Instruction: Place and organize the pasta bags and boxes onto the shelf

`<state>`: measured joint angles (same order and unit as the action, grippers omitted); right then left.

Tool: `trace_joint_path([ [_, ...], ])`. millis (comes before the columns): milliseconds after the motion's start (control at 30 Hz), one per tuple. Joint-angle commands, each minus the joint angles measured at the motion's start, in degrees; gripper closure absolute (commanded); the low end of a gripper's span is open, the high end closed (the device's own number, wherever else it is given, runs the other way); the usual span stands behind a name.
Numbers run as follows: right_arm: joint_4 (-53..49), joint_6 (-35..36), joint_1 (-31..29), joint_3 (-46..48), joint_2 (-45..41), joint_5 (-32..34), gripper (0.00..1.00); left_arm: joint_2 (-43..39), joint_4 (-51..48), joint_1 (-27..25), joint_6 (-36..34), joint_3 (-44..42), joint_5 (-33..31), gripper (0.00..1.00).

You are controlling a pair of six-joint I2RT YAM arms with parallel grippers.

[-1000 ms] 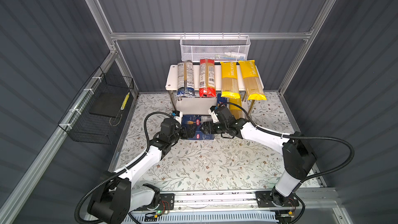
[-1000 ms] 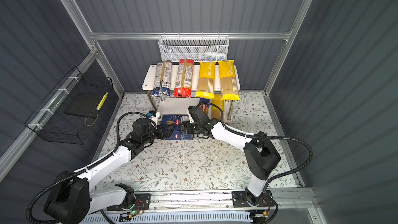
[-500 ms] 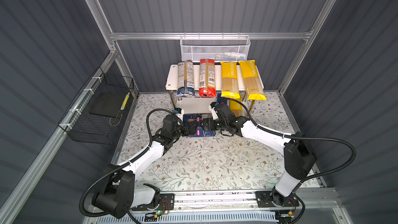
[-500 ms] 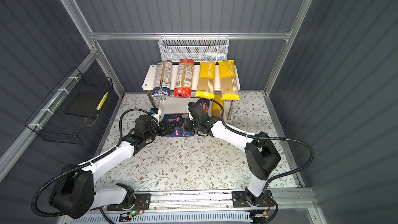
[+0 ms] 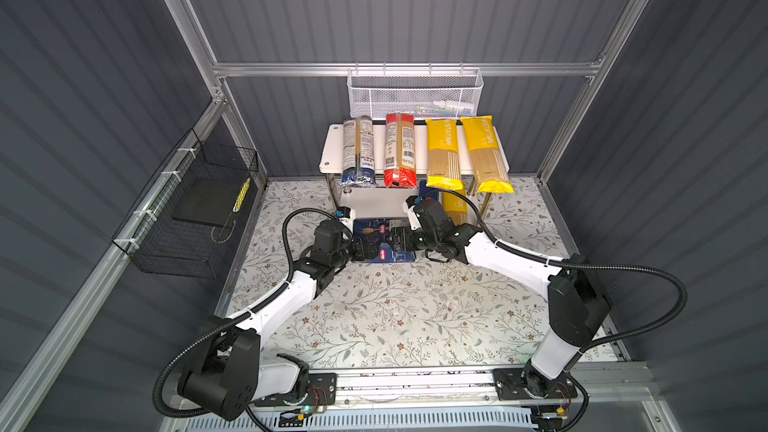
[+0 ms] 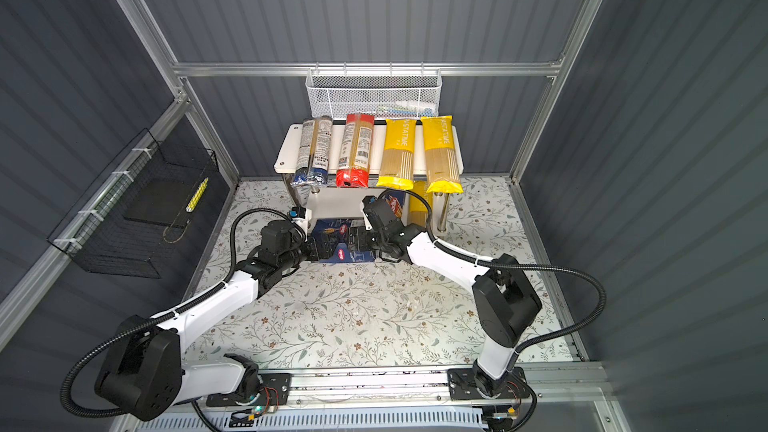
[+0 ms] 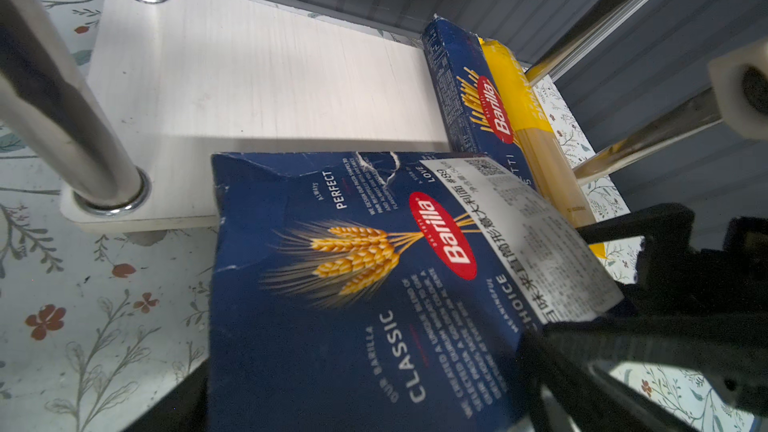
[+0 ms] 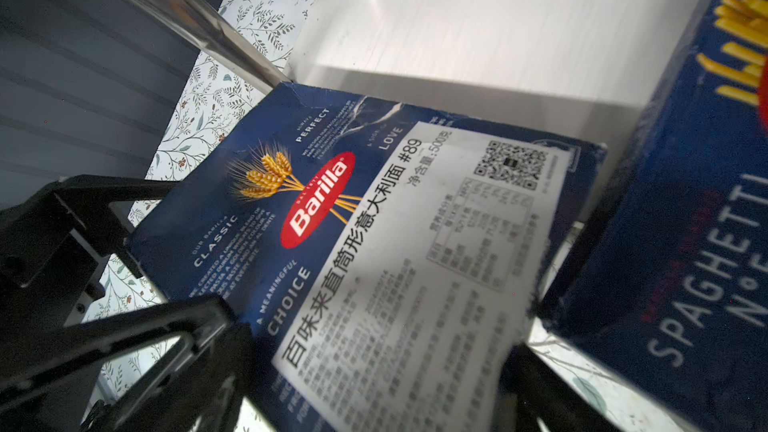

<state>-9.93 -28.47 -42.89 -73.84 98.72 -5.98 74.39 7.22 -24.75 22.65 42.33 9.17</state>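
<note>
Wide Barilla box: carried tilted just in front of the shelf, with its far edge reaching over the front edge of the lower board; not yet laid down.
Right gripper: jaws are spread wide, with a finger seen on either side of the box's near end; a grip across its width is judged.
Left gripper: set at the box's opposite side; whether it is clamped cannot be told.
Neighbours: a slim SPAGHETTI box and a yellow bag are already laid on the lower board, at its right-hand end.
Risk: the worn far corner may be caught on the board's edge or on the chrome leg. The slim box may be shoved aside. The overhanging top-tier bags may be knocked by the right wrist beneath them.
Change: compared with a second ago, the box and both grippers are found slightly nearer the shelf; the four top-tier bags are unmoved.
</note>
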Motion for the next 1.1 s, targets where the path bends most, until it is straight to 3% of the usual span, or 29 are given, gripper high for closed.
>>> trace_joint_path([
  [0, 18.41, 3.97, -3.33, -5.41, -2.03, -10.22, 0.12, -2.20, 12.27, -3.62, -3.10, 5.91, 14.74, 0.01],
  [400, 18.75, 4.77, -4.84, -6.30, -2.61, -9.07, 0.12, -4.89, 10.88, -3.64, -3.42, 5.16, 13.49, 0.01],
  [767, 19.60, 7.05, -3.84, -6.85, 1.64, -5.91, 0.11, 1.28, 13.70, -3.59, -9.42, 6.13, 10.14, 0.01],
  [1067, 21.55, 5.80, -1.93, -7.13, 5.29, -5.75, 0.11, 7.68, 12.89, -3.55, -13.46, 9.51, 3.72, 0.01],
])
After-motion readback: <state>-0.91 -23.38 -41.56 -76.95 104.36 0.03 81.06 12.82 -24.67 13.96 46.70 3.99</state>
